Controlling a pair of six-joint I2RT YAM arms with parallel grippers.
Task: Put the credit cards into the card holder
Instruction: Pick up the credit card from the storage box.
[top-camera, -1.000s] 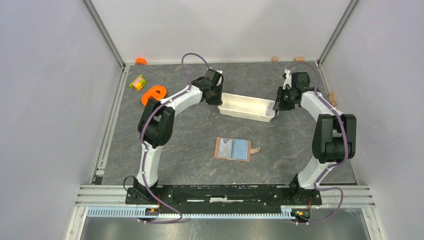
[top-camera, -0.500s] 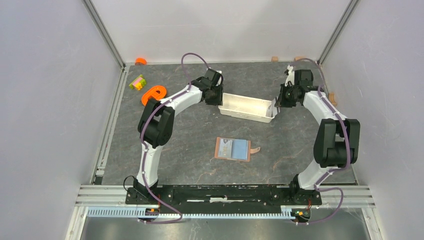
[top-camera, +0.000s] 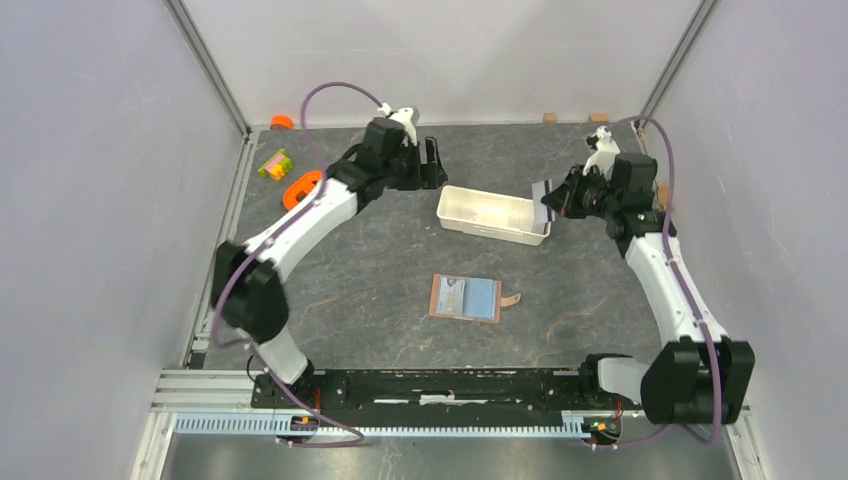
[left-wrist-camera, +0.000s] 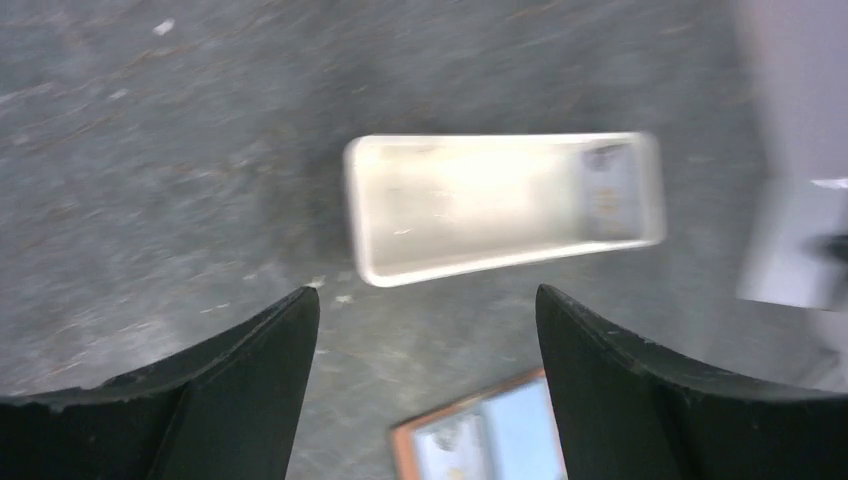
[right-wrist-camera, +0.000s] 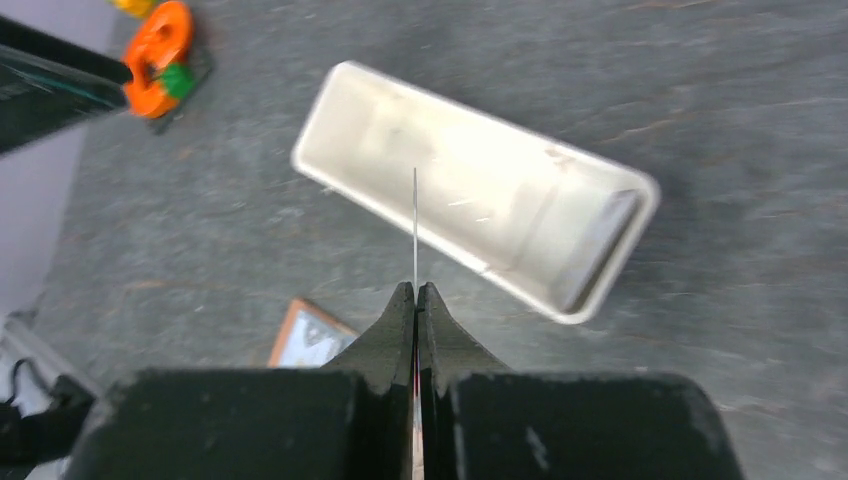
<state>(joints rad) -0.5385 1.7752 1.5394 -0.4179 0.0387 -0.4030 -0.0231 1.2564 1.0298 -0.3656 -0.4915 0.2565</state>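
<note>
1. Near the left end of a long white rectangular tray, the left claw hangs in the air with its two black fingers spread wide and nothing between them.
2. Just ahead of and below that claw, the tray rests on the dark grey, stone-patterned table.
3. At the tray's other end, the right claw is pinched tight on a thin, pale blue-grey credit card. The card is lifted off the table and is seen edge-on from the wrist, just beside the tray's right end.
4. Below the right claw, inside the nearest end of the tray, something flat and grey leans against the end wall. It may be a second card, but the blur keeps it uncertain.
5. Nearer the arm bases than either claw, and roughly between the two, a small brown leather-like card holder lies open and flat on the table. Its snap tab points to the right, and a pale blue card lies across its inner face.
6. To the left of the left claw, an orange plastic ring-shaped piece and a yellow-and-green toy block sit well apart from the tray.
</note>
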